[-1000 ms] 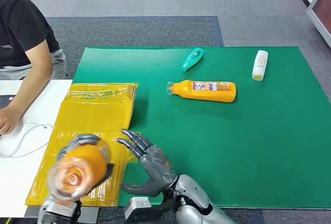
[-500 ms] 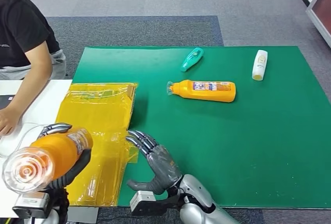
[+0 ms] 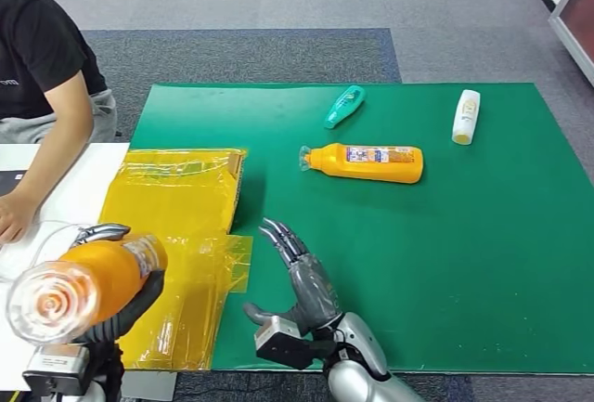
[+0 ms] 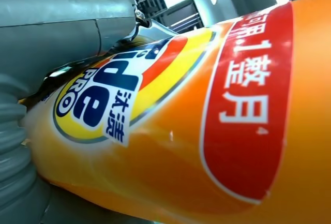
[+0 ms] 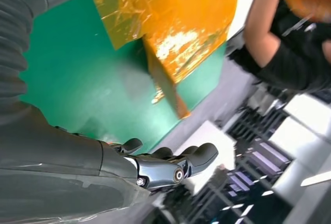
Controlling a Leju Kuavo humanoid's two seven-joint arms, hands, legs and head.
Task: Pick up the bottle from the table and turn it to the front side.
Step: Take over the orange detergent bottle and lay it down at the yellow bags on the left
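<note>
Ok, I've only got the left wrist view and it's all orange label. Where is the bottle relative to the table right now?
Observer: The left robot hand holds the orange bottle lifted and lying sideways, in front of the near left part of the yellow sheet, clear end toward the head camera.
Operator: And the right robot hand?
Observer: The right robot hand is open, fingers spread, above the near edge of the green mat, holding nothing.
Operator: Anything else on the mat?
Observer: A second orange bottle lies on its side mid-mat, apart from both hands.
</note>
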